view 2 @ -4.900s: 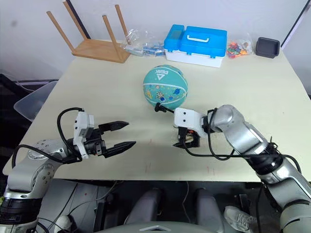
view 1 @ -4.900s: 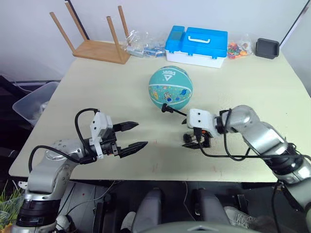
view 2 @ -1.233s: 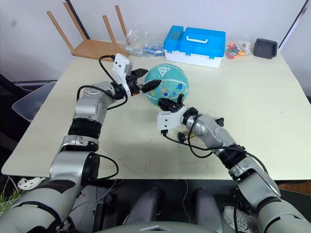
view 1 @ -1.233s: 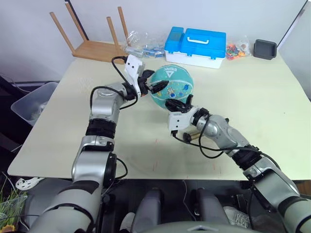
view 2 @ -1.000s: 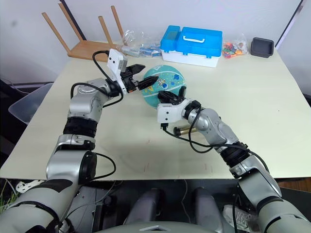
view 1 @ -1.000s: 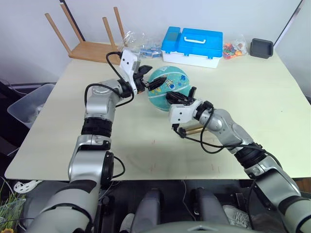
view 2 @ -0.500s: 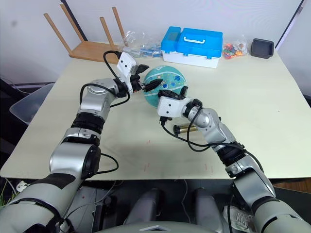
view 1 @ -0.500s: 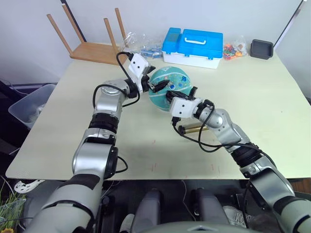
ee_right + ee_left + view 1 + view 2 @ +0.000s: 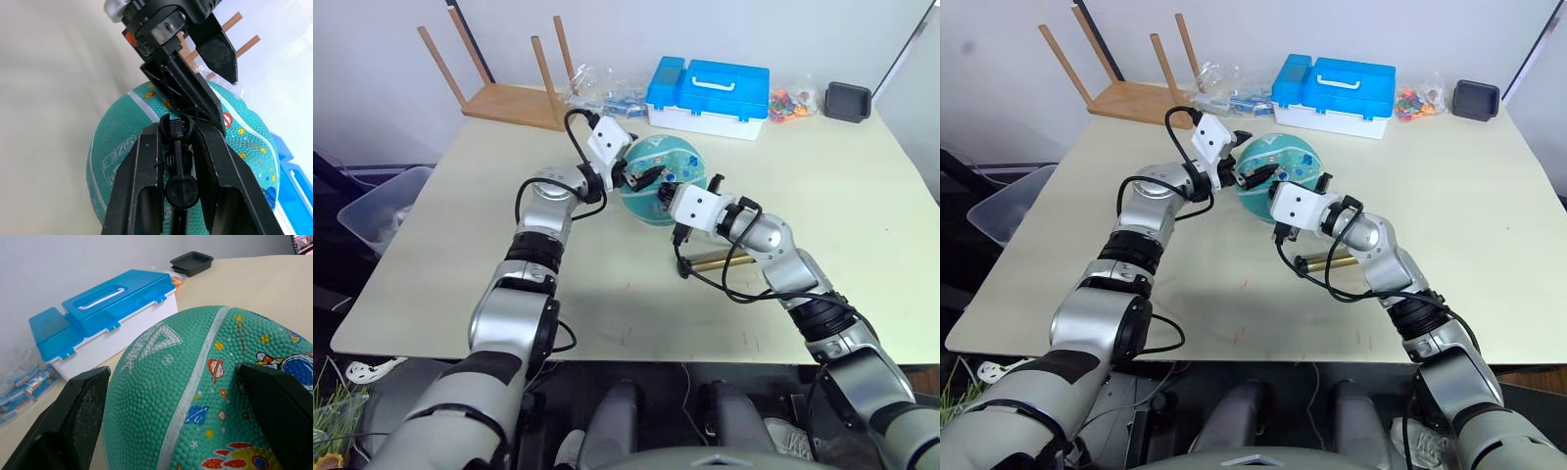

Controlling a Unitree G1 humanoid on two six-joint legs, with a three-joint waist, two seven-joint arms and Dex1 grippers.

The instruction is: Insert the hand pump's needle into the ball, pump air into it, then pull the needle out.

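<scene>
Ball (image 9: 205,396) sits between the spread fingers (image 9: 73,421) of the left gripper (image 9: 641,176); its sides bulge past both pads. Right gripper (image 9: 178,147) is clenched on the hand pump (image 9: 722,263) hose tip, pressed against the ball beside the left fingers; the gold barrel lies on the table (image 9: 862,196) just behind.

Pebbled matt rubber ball (image 9: 195,396)

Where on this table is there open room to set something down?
The near-left tabletop and the right side past the gold-bronze hand pump are bare. It is crowded around the teal ball and along the far edge by the blue toolbox.
</scene>
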